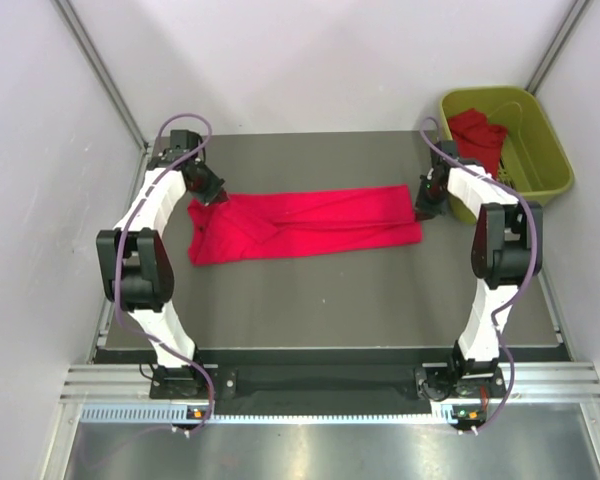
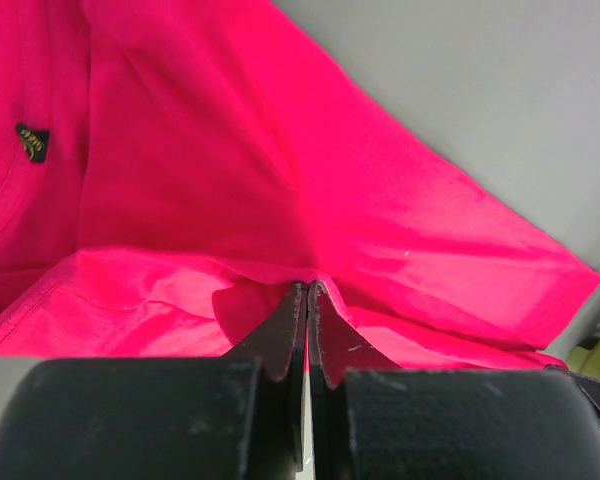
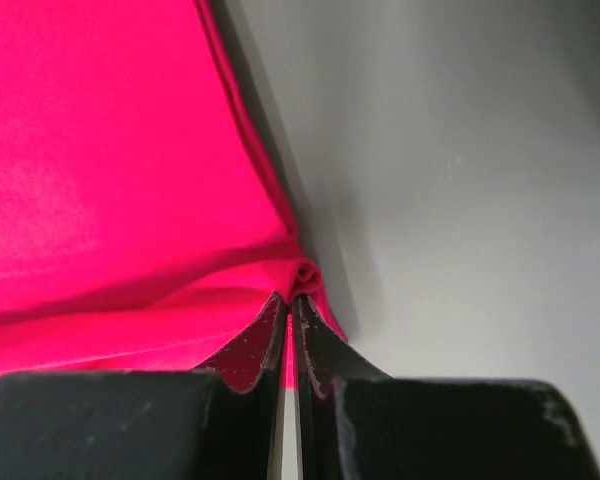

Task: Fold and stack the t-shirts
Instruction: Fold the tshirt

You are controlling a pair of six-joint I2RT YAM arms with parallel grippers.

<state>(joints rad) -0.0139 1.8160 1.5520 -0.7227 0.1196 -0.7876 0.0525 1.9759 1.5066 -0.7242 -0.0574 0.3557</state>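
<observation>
A bright red t-shirt (image 1: 300,225) lies stretched left to right across the grey table (image 1: 330,300), folded lengthwise into a long band. My left gripper (image 1: 218,197) is shut on its far left corner; in the left wrist view the cloth (image 2: 280,190) bunches at the pinched fingertips (image 2: 309,290), and a neck label (image 2: 32,142) shows. My right gripper (image 1: 423,212) is shut on the middle of the right end, where a small roll of cloth (image 3: 305,272) sits between the tips (image 3: 290,298). Another red t-shirt (image 1: 478,135) lies crumpled in the basket.
The yellow-green basket (image 1: 535,150) stands at the back right corner, just beyond my right arm. White walls close in the table on the left, back and right. A metal rail (image 1: 330,385) runs along the near edge by the arm bases.
</observation>
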